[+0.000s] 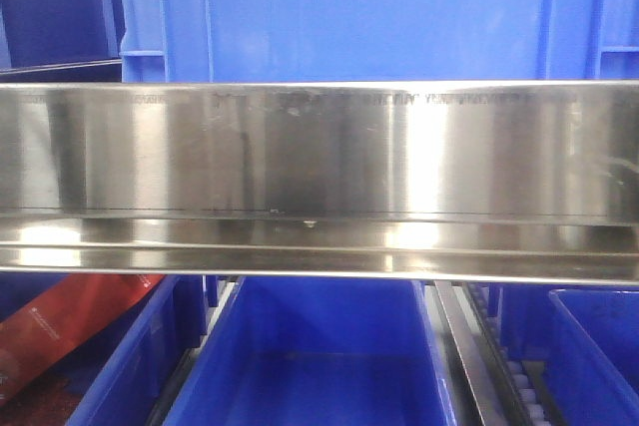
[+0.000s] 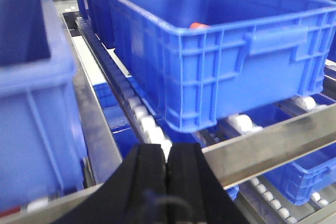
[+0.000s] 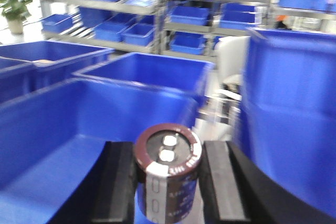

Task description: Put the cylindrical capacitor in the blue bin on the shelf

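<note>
- Capacitor (image 3: 168, 169): dark brown cylinder with a grey stripe down its side and two pale terminals on top. It stands upright, clamped between the black fingers of the right gripper (image 3: 169, 187), whose jaws are narrowed to its width.
- Open bin (image 3: 68, 124): blue, lying behind and below the capacitor in the right wrist view. The floor that shows is plain blue.
- Distant racks (image 3: 131, 32): rows of blue bins, blurred.
- Left gripper (image 2: 168, 177): fingers pressed flat together, just before a steel rail (image 2: 273, 145).
- Ribbed bin (image 2: 236, 66): blue, resting on white rollers (image 2: 144, 121). A small red-orange item (image 2: 198, 25) sits against its far inner wall; I cannot tell what it is.
- Shelf (image 1: 319, 177): its shiny front edge spans the front view.
- Upper bin (image 1: 379, 17): blue, standing on the shelf.
- Lower bin (image 1: 319, 346): blue, beneath the shelf.
- Red strip (image 1: 70, 321): lying in the lower-left bin.
</note>
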